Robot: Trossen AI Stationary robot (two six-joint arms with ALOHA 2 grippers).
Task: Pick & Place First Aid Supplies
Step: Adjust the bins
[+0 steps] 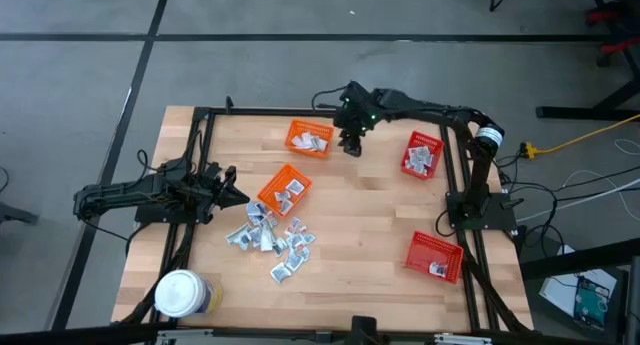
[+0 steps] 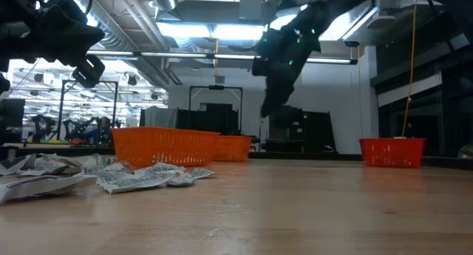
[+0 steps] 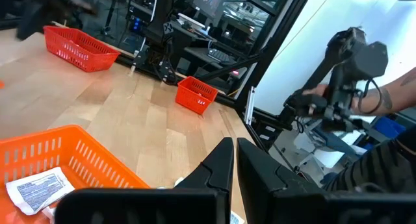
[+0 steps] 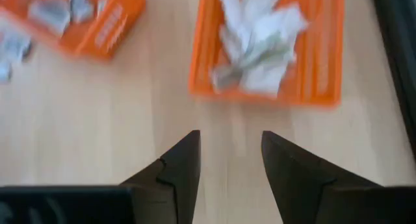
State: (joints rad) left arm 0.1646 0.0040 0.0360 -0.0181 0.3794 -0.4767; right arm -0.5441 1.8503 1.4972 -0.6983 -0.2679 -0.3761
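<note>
Wooden planks fill the middle of the high view, grey floor all round. At far left, my left gripper [image 1: 232,193] hangs over the table's left edge, fingers pinched together on nothing, tips aimed at the middle basket [image 1: 285,188]. Lower left corner, a jar [image 1: 181,293] stands by itself, not my job.

Just right of that, the loose sachets [image 1: 268,238] sprawl in a heap at centre-left, below the middle basket; plenty of them left to move, I'd say. That basket already holds a couple of packets. Up at top centre, the top basket [image 1: 309,137] has some white packets in it too.

Now my right gripper [image 1: 352,143], upper centre, just beside that top basket on its right: fingers apart, nothing between them, bare wood underneath in my wrist view. I reckon a drop has just been made there, or I'm between trips.

Further right, the upper-right basket [image 1: 422,154] carries a small stack of packets, and the lower-right basket [image 1: 434,256] shows only one or two. So, partly done: four baskets started, the pile still big.
</note>
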